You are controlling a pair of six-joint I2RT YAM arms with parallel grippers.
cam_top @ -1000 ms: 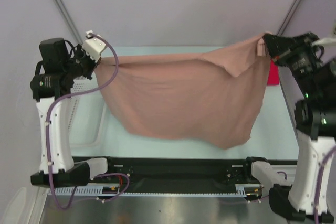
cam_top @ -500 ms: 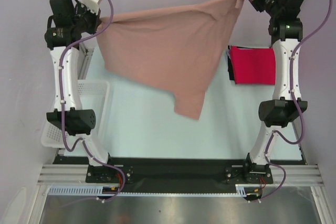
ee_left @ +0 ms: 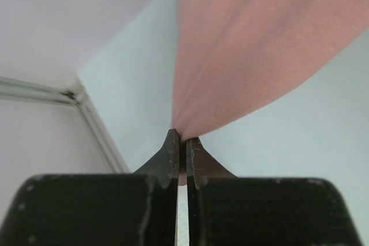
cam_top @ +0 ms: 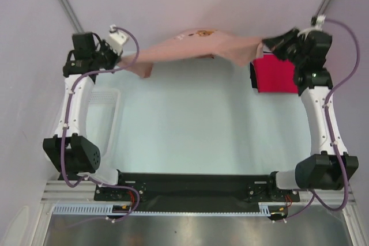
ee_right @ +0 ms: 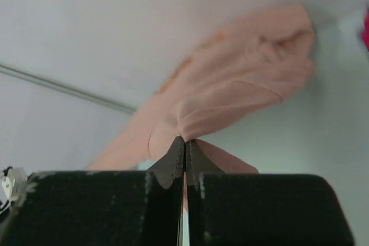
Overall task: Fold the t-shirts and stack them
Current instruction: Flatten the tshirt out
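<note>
Bench (cam_top: 184,125): pale, fills mid-frame.
Pink t-shirt (cam_top: 196,47): stretched across the upper frame between both arms.
Left gripper (ee_left: 182,142): pinched closed on one end.
Right gripper (ee_right: 184,145): pinched closed on the other end.
Red t-shirt (cam_top: 277,76): folded, upper right.

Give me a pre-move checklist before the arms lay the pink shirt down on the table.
1. Left gripper shut on the pink shirt: ok, the cloth is pinched at the fingertips.
2. Right gripper shut on the pink shirt: ok.
3. Shirt spread flat between the grippers: not ok, it is bunched near the right gripper and a flap hangs near the left.
4. Print facing up: ok, it shows in the top view.
5. Landing spot on the table: ok, bare surface shows between the arms.
6. Pink shirt apart from the folded red shirt: ok, they only overlap in the top view.
</note>
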